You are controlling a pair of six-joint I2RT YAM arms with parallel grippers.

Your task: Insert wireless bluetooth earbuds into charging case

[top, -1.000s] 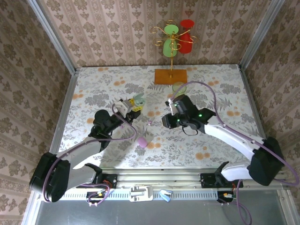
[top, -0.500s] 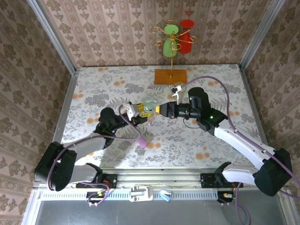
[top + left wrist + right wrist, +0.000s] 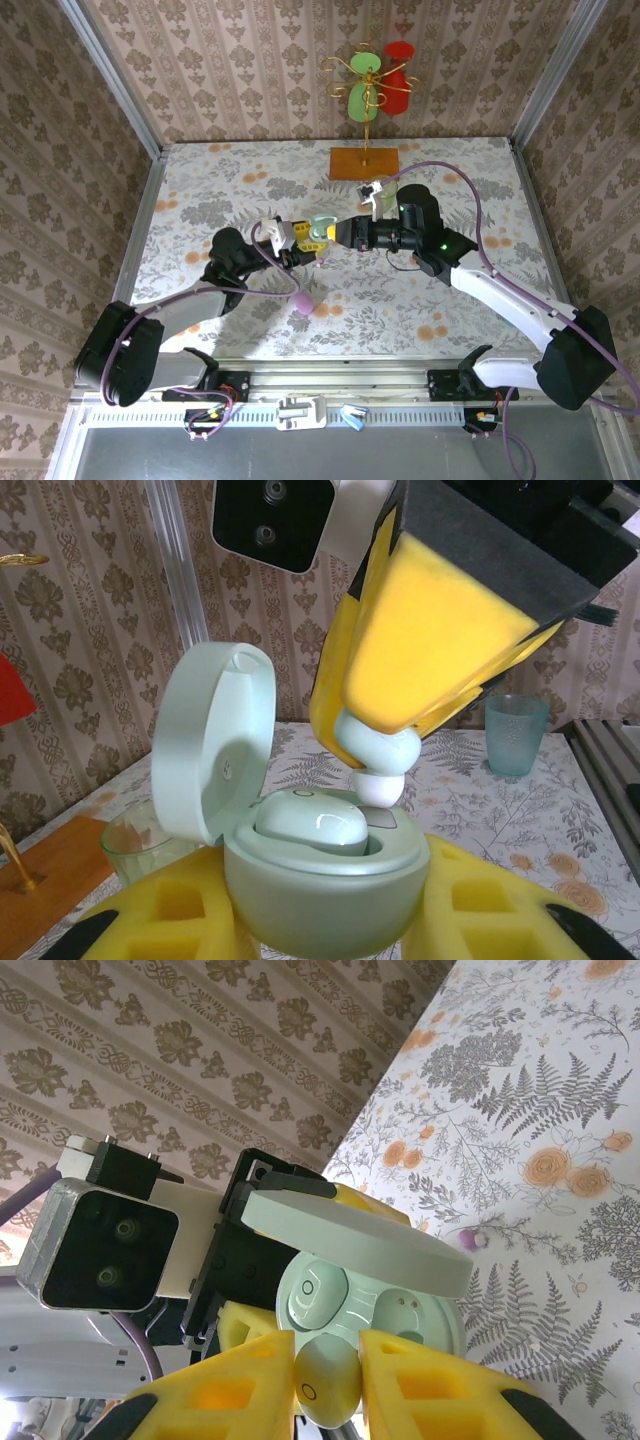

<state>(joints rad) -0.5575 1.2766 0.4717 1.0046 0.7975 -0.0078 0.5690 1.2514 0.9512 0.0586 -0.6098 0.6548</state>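
Over flowered tabletop the left gripper clamps an open mint-green round plastic case — the right gripper, pinching a whitish plastic earbud tip-down, hangs just above the empty socket

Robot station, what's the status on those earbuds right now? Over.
Left gripper shut on open charging case, first earbud seated. Right gripper shut on second earbud, tip at the empty slot. Nothing blocking it.
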